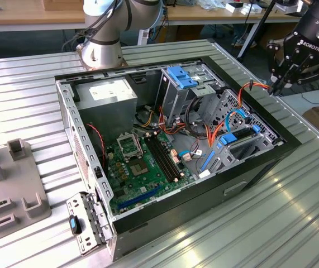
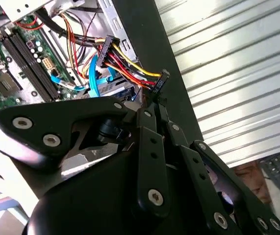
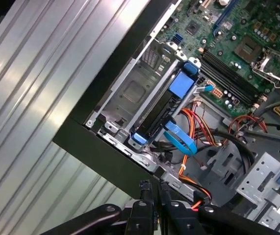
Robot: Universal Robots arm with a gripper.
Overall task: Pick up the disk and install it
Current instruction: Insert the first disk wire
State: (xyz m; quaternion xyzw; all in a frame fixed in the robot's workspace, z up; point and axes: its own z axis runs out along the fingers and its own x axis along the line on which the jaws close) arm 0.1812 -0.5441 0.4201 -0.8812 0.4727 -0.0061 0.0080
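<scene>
Black and pressed together, the gripper's [image 2: 152, 102] fingers [image 2: 149, 142] pinch a dark plug [image 2: 162, 79] at the end of a bundle of red, orange and yellow wires [image 2: 125, 63]. We cannot make out whether the pads bite the plug itself or the wires just behind it, because the fingers cover that spot.

In the exterior view the gripper hangs over the rim of the open case [image 1: 204, 195] at that view's right. Its upper body is cut off by the frame edge, and an orange wire arcs out of the case to its tips.

We find the disk [image 3: 165, 110] away from the fingers. In the first wrist view it sits edge-on in a bay at the case's corner, dark between its blue rail ends, so its broad face is hidden from us. A blue cable [image 3: 179, 139] loops just beside it; we cannot tell whether it is plugged in.

The motherboard [image 3: 238, 54] lies beyond, partly cut off. The case rests on a ribbed metal table [image 1: 271, 223], with the arm's base [image 1: 100, 50] behind it.
</scene>
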